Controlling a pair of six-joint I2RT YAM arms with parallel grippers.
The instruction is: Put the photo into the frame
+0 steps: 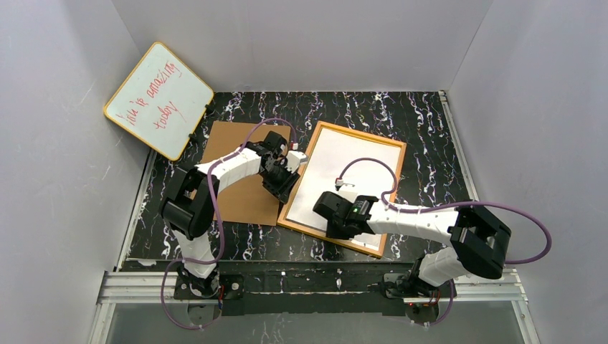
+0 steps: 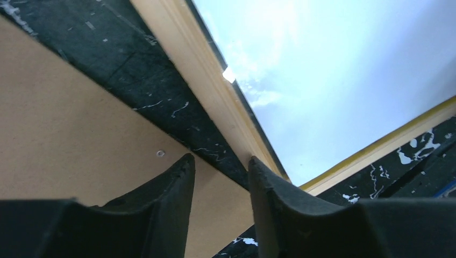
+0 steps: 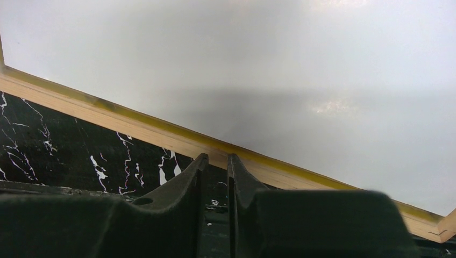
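The frame (image 1: 362, 133) lies back up in the middle of the table, showing its orange-brown rim. A white sheet (image 1: 344, 179) fills it, apparently the photo with its plain back up. My left gripper (image 1: 290, 163) is open and empty, low over the strip of table between the frame's left rim (image 2: 209, 80) and the brown board. The sheet (image 2: 333, 80) looks pale blue in the left wrist view. My right gripper (image 1: 323, 208) is slightly open and empty, low at the frame's near-left part. Its fingertips (image 3: 201, 161) sit just short of the rim (image 3: 134, 126), with the sheet (image 3: 269, 64) beyond.
A brown backing board (image 1: 236, 186) lies flat left of the frame under my left arm, and shows in the left wrist view (image 2: 64, 118). A yellow-rimmed whiteboard (image 1: 159, 99) with red handwriting leans at the back left. White walls enclose the black marbled table (image 1: 430, 143).
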